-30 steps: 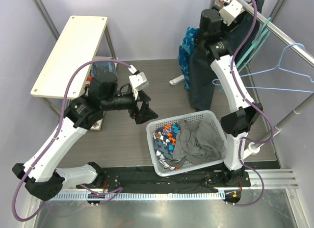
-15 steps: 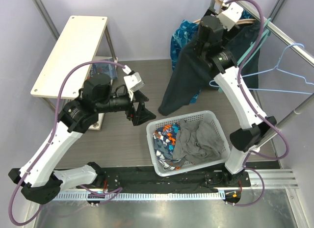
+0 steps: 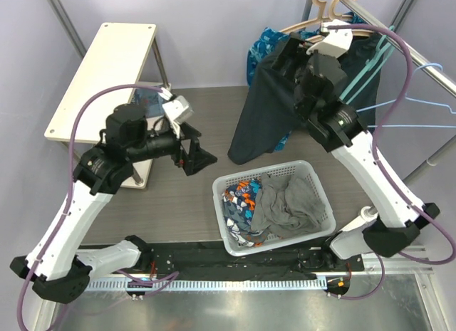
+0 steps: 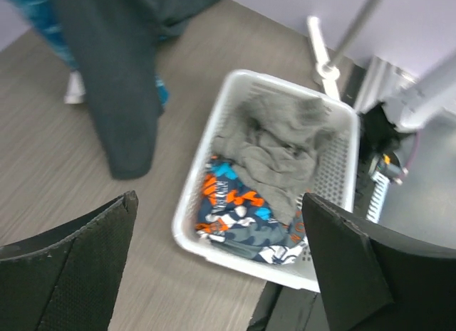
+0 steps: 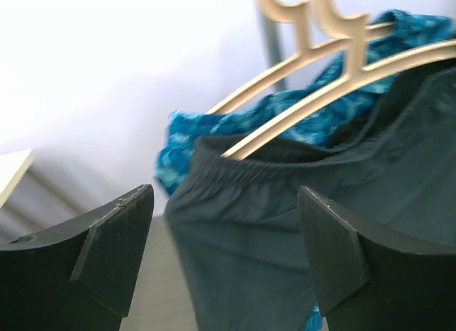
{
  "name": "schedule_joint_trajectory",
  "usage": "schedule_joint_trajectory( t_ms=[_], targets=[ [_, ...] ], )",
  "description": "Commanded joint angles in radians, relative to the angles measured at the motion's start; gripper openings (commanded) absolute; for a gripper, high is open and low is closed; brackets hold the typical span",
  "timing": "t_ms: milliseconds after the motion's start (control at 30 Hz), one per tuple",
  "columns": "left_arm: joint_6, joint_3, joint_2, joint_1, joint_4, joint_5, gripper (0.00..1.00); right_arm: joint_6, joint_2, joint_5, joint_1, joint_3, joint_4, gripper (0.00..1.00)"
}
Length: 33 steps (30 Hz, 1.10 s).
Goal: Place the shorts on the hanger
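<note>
Where the shorts are hanging: the shorts [image 5: 285, 238] are draping from the hanger [image 5: 299, 121] up at the back right. The elastic waist is riding over both wooden arms, which are what is carrying the cloth.
Hanger: its hook is reaching up toward the rail [image 3: 427, 59]. A second wooden hanger is sitting just behind it, so the two are crowding together.
Hang of the cloth: from above, the dark cloth is slanting down and to the left instead of dropping straight, with the low end dangling above the floor beyond the basket [image 4: 201, 153]. To me it is looking lopsided, so the weight may be pulling to one side.
Right gripper [image 5: 224, 203]: its jaws are standing wide apart with nothing between them. It is facing the waist and the hanger arm from close by, so the hanger alone is bearing the shorts.
Left gripper [image 4: 219, 203]: its jaws are also gaping and gripping nothing. It is hovering well to the left, pointing toward the basket and keeping out of the right arm's way.
Blue leaf garment [image 5: 214, 124]: it is peeking out behind the shorts on the other wooden hanger, and it is no part of this job.
Grey cloth [image 3: 288, 199]: it is lying crumpled in the basket over some bright printed pieces.
My guess: the hanging is looking as good as done. The one worry is the shorts sliding off the sloping arms.
</note>
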Motion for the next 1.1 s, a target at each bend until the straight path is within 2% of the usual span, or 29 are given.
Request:
schedule_joint_trajectory(
  t_ms=[0, 67, 200, 233, 367, 467, 533, 600, 700, 833, 1067],
  targets=[
    [-0.040, 0.049, -0.051, 0.155, 0.002, 0.016, 1.00, -0.066, -0.160, -0.263, 0.015, -0.090, 0.059, 0.89],
    [0.001, 0.064, -0.091, 0.228, -0.021, 0.001, 1.00, -0.105, -0.220, -0.367, 0.016, -0.141, 0.054, 0.89],
    [0.153, 0.075, -0.172, 0.258, -0.116, -0.137, 1.00, -0.164, -0.378, -0.609, 0.016, -0.311, 0.048, 0.91],
    [0.185, 0.073, -0.186, 0.258, -0.162, -0.207, 1.00, -0.183, -0.431, -0.642, 0.016, -0.332, 0.038, 0.91],
    [0.305, 0.070, -0.241, 0.259, -0.284, -0.317, 1.00, -0.240, -0.560, -0.734, 0.018, -0.429, -0.047, 0.94],
    [0.339, 0.072, -0.264, 0.262, -0.361, -0.341, 1.00, -0.283, -0.657, -0.803, 0.018, -0.489, -0.117, 0.96],
    [0.351, 0.052, -0.286, 0.270, -0.390, -0.349, 1.00, -0.349, -0.705, -0.878, 0.013, -0.524, -0.165, 0.96],
    [0.330, 0.014, -0.307, 0.270, -0.409, -0.401, 1.00, -0.397, -0.768, -0.871, 0.006, -0.564, -0.232, 0.96],
    [0.316, 0.000, -0.315, 0.270, -0.449, -0.458, 1.00, -0.408, -0.852, -0.863, -0.037, -0.619, -0.288, 0.98],
    [0.313, 0.001, -0.311, 0.270, -0.490, -0.545, 1.00, -0.392, -0.958, -0.927, -0.134, -0.685, -0.344, 0.99],
    [0.316, -0.060, -0.327, 0.272, -0.501, -0.549, 1.00, -0.441, -1.108, -1.036, -0.214, -0.773, -0.473, 0.99]
  ],
)
